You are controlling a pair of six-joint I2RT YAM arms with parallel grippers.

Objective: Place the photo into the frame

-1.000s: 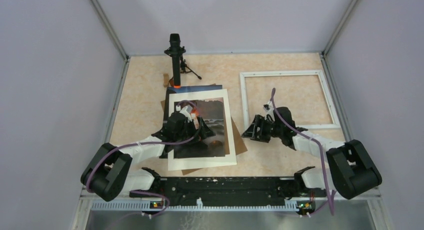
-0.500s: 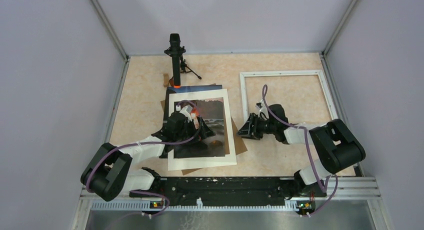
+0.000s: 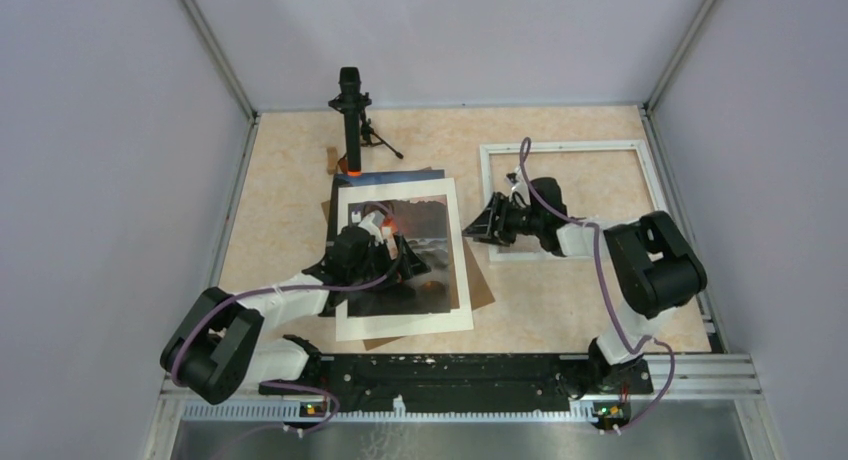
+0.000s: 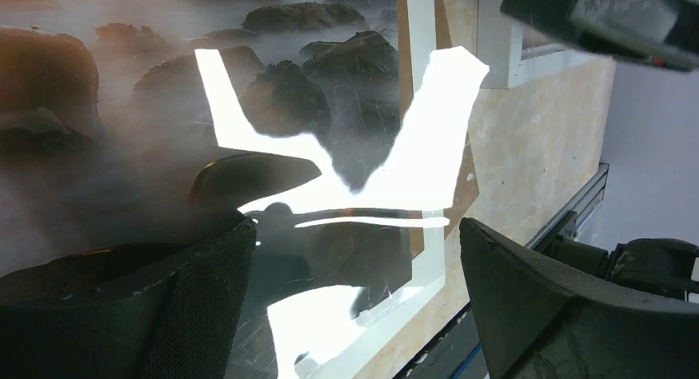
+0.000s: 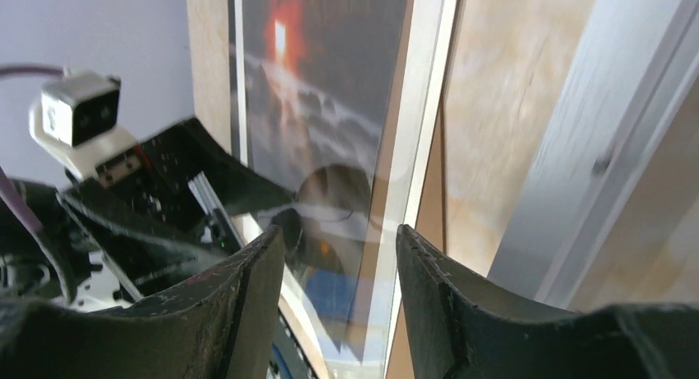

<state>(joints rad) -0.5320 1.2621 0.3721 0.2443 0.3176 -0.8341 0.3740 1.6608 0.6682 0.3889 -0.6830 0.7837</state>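
The photo (image 3: 432, 280) is laid flat on cardboard (image 3: 485, 291) just left of the frame (image 3: 580, 146), under the wide-spread left gripper (image 4: 354, 264), while the half-spread, empty right gripper (image 5: 340, 255) is held low beside its right edge, probably so that edge can be pinched.

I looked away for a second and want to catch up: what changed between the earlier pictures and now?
The right tool swung left and forward, from the near-left corner of the frame toward the right edge of the photo, with its arm stretching out. It took hold of nothing. The left tool, open over the photo, stayed put, as did the photo and the frame.
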